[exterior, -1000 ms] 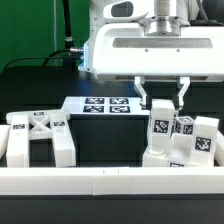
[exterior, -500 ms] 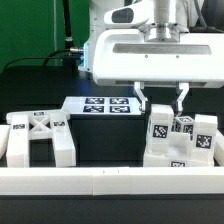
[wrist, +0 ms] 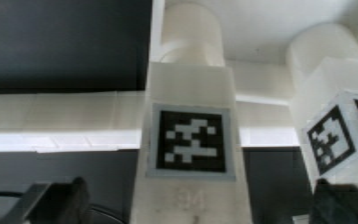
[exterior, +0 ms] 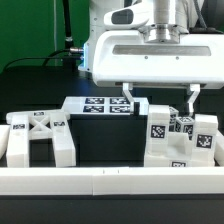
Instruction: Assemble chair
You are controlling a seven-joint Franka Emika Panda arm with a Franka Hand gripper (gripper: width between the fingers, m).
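The chair parts are chunky white pieces with black-and-white tags. At the exterior view's right, an upright tagged leg (exterior: 158,130) stands in a cluster with two more tagged pieces (exterior: 204,136) on a low block (exterior: 160,160). My gripper (exterior: 160,98) hangs just above this cluster, open wide, its fingers (exterior: 127,95) spread to either side of the leg's top. In the wrist view the leg (wrist: 194,120) rises between the dark fingertips (wrist: 59,202) with a gap on each side of my gripper (wrist: 197,206). A second tagged piece (wrist: 343,120) stands beside it. The X-ribbed panel (exterior: 38,135) sits at the left.
The marker board (exterior: 98,105) lies flat behind the parts, near the middle. A long plain white rail (exterior: 110,186) runs across the front. The arm's broad white body (exterior: 150,50) hangs over the right half of the table.
The jaws have spread from a narrow stance around the leg's top to wide apart, letting it go. The leg stays upright in its place.
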